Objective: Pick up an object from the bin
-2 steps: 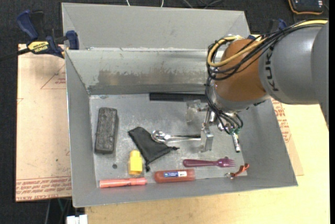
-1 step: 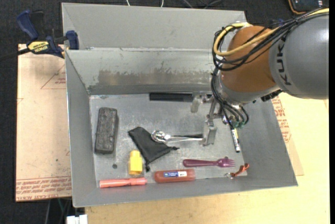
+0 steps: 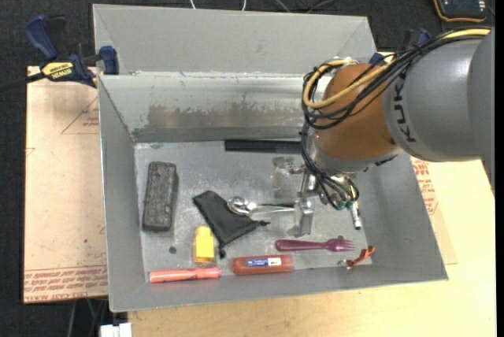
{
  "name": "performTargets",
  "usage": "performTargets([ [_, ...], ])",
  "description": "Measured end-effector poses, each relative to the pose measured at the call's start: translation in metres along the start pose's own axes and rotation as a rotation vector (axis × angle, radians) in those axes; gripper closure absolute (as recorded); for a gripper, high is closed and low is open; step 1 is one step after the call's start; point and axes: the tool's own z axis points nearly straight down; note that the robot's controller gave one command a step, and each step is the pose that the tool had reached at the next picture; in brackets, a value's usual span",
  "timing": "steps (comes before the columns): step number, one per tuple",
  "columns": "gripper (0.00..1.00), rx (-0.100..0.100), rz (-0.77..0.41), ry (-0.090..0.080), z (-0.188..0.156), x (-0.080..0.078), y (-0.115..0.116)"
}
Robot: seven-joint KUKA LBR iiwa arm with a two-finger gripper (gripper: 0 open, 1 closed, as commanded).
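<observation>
Camera view, from above. The arm (image 3: 441, 103), with its orange wrist cover (image 3: 350, 119) and looped cables, reaches in from the view's right and sets the gripper (image 3: 291, 192) low over the middle of the grey metal bin (image 3: 118, 170). The fingers (image 3: 303, 216) stand apart: one lies toward the back wall, the other toward the front.

The nearest thing is a metal spoon (image 3: 253, 207), flat on the bin floor. Its handle points at the front finger and ends just beside it; whether they touch cannot be told. Its bowl rests on a crumpled black cloth (image 3: 220, 219), farther to the view's left of the fingers.

- Just in front of the fingers: a purple plastic fork (image 3: 315, 245).
- Beyond the fork, near the front wall: a red tube (image 3: 262, 264) and a small red clip (image 3: 362, 255).
- Front-left of the fingers: a yellow block (image 3: 204, 244) and an orange marker (image 3: 185, 275).
- Well apart to the left: a grey rectangular block (image 3: 160, 196).
- Behind the fingers, at the foot of the back wall: a black bar (image 3: 260, 145).
</observation>
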Motion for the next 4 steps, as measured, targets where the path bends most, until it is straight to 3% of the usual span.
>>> performTargets([
  [1,0.0,0.006,0.067,-0.024,0.029,-0.011,-0.007],
  [2,1.0,0.002,-0.136,-0.012,0.027,-0.028,-0.025],
  [3,1.0,0.002,-0.136,-0.012,0.027,-0.028,-0.025],
  [4,1.0,0.0,-0.136,-0.008,-0.004,-0.027,-0.024],
])
